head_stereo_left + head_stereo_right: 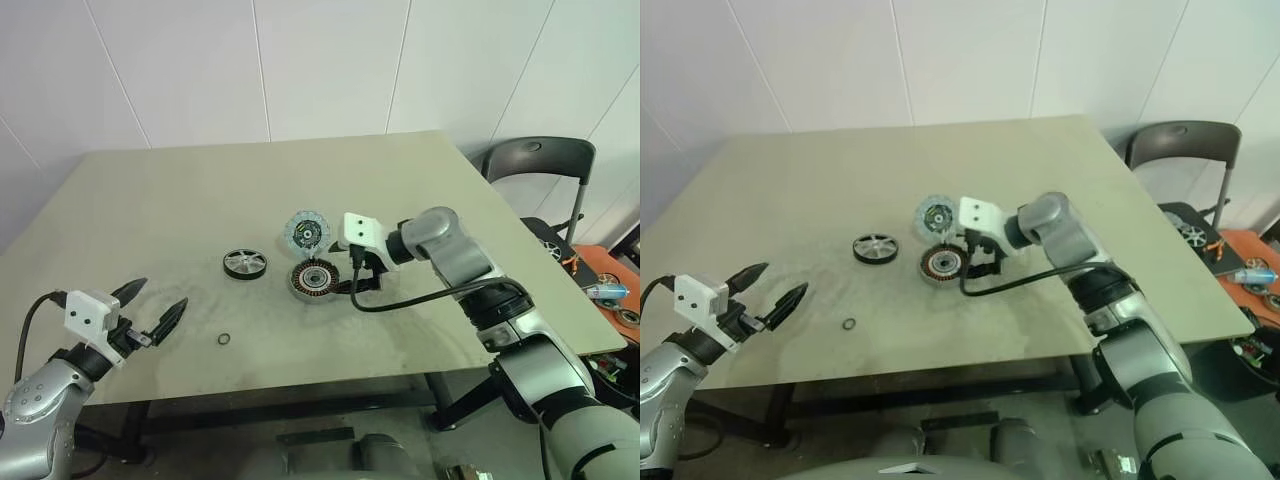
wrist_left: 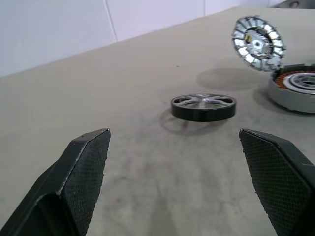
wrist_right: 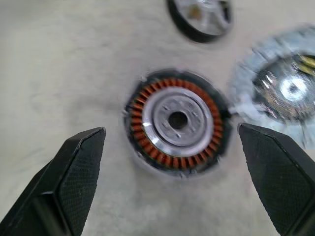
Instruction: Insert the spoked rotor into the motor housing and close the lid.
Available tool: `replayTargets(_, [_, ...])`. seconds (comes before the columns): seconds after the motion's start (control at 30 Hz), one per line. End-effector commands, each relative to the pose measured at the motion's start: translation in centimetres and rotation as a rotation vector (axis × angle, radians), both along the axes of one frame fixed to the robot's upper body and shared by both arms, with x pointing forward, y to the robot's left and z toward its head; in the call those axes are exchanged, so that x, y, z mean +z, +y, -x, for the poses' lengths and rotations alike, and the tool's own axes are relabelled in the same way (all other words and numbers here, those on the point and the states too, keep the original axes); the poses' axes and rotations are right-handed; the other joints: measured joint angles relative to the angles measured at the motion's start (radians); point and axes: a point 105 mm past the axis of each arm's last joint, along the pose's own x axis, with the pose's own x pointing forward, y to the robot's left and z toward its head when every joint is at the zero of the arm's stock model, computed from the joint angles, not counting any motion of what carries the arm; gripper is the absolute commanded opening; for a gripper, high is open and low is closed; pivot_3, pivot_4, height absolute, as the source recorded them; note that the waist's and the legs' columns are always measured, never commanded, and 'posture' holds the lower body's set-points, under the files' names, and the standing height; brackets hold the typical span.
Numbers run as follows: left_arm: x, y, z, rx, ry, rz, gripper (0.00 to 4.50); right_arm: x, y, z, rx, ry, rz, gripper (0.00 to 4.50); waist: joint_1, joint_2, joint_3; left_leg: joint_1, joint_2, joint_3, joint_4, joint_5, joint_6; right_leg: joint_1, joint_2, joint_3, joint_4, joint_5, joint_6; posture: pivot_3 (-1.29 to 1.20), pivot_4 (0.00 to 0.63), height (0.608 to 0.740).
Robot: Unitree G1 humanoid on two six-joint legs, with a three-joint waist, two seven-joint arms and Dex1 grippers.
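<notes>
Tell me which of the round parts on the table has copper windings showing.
The motor housing, lying flat with its silver hub ringed by copper windings. The spoked rotor is black-rimmed; the lid stands propped open, silvery.

A plain beige table [image 1: 200, 200] stretches out before me, its top scuffed with faint dark smudges near the middle. Three things lie directly on it. The motor housing [image 1: 314, 279] sits flat near the centre, copper-brown windings ringing a silver hub, with the lid [image 1: 305, 231] standing tilted open at its far edge — joined there, silvery inner face showing. Just to my left of the housing rests the spoked rotor [image 1: 245, 263], flat, apart from it. Nearer my side lies a tiny thin black ring [image 1: 224, 340] — alone, well apart from the rest.
</notes>
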Motion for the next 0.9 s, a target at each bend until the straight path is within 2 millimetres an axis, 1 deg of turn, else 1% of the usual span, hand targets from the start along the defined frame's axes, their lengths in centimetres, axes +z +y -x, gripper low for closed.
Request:
replayTargets(0.03, [1.1,-1.0,0.3,-0.046,-0.042,0.011,4.45,1.8,1.7,0.4,0.066,-0.038,0.107,4.50,0.000,0.000,0.000,0.000,0.000,0.000,0.000,0.000,0.000,0.000,0.000,0.000,0.000,0.000,0.000,0.00,0.000,0.740])
replayTargets(0.13, [1.0,-1.4,0.8,-0.061,-0.038,0.021,4.45,1.7,3.0,0.7,0.096,-0.030,0.162,4.50,-0.001,0.000,0.000,0.000,0.000,0.000,0.000,0.000,0.000,0.000,0.000,-0.001,0.000,0.000,0.000,0.00,0.000,0.740])
replayTargets(0.27, [0.7,-1.9,1.2,-0.073,-0.033,0.027,4.45,0.7,3.9,0.6,0.108,-0.043,0.241,4.50,-0.001,0.000,0.000,0.000,0.000,-0.001,-0.001,0.000,0.000,0.000,0.000,-0.001,0.000,0.000,0.000,0.00,0.000,0.740])
replayTargets(0.47, [0.9,-2.7,1.5,-0.094,-0.030,0.043,4.45,-0.7,4.3,0.1,0.109,-0.082,0.319,4.50,-0.001,0.000,0.000,0.000,0.000,-0.001,0.000,0.000,0.000,0.000,0.000,-0.001,0.000,0.000,0.000,0.00,0.000,0.740])
replayTargets(0.6, [0.7,-2.5,1.5,-0.088,-0.030,0.040,4.45,-1.6,4.3,-0.3,0.104,-0.087,0.345,4.50,-0.004,0.000,0.000,0.000,0.000,-0.001,-0.001,0.000,0.000,-0.001,0.001,-0.001,0.000,0.000,0.000,0.00,0.000,0.740])
replayTargets(0.7, [0.7,-2.4,1.5,-0.083,-0.032,0.037,4.45,-1.7,4.4,-0.2,0.110,-0.078,0.340,4.50,-0.004,0.000,0.000,0.000,0.000,-0.001,-0.001,0.000,0.000,-0.001,0.001,-0.001,0.000,0.000,0.000,0.00,0.000,0.740])
replayTargets(0.9, [0.8,-2.3,1.5,-0.076,-0.037,0.036,4.45,-3.0,4.4,0.1,0.132,-0.068,0.375,4.50,-0.004,0.000,0.000,0.000,0.000,-0.001,-0.001,0.000,0.000,-0.001,0.001,-0.001,0.000,0.000,0.000,0.00,0.000,0.740])
